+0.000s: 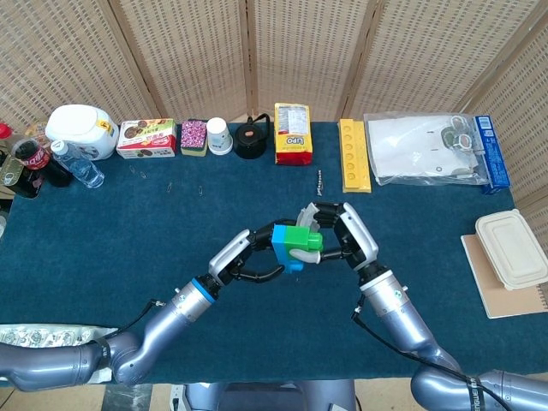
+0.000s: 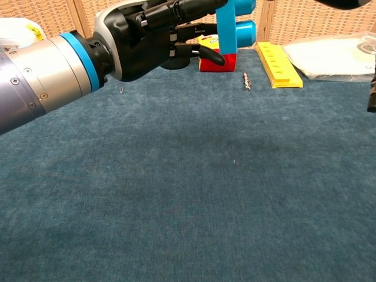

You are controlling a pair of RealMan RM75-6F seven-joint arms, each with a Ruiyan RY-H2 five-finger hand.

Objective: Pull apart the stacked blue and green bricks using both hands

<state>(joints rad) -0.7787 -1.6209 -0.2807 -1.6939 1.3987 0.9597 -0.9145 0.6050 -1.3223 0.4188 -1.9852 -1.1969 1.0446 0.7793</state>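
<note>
1. Held aloft above the middle of the blue-carpeted worktop: blue brick and green brick, still joined, green against the right side of the blue.
2. Grasping the blue brick from the left: left hand, dark fingers curled under and around it.
3. Clasping the green brick from the right: right hand, pale thumb laid across its front face.
4. Seen from the chest camera: left hand near the top edge, blue brick standing upright beyond the fingers; green brick out of that frame.
5. Lined along the far edge: white jug, snack box, paper cup, black teapot, yellow packet, yellow perforated bar, clear plastic bag.
6. Resting at the right edge: lidded food container.
</note>
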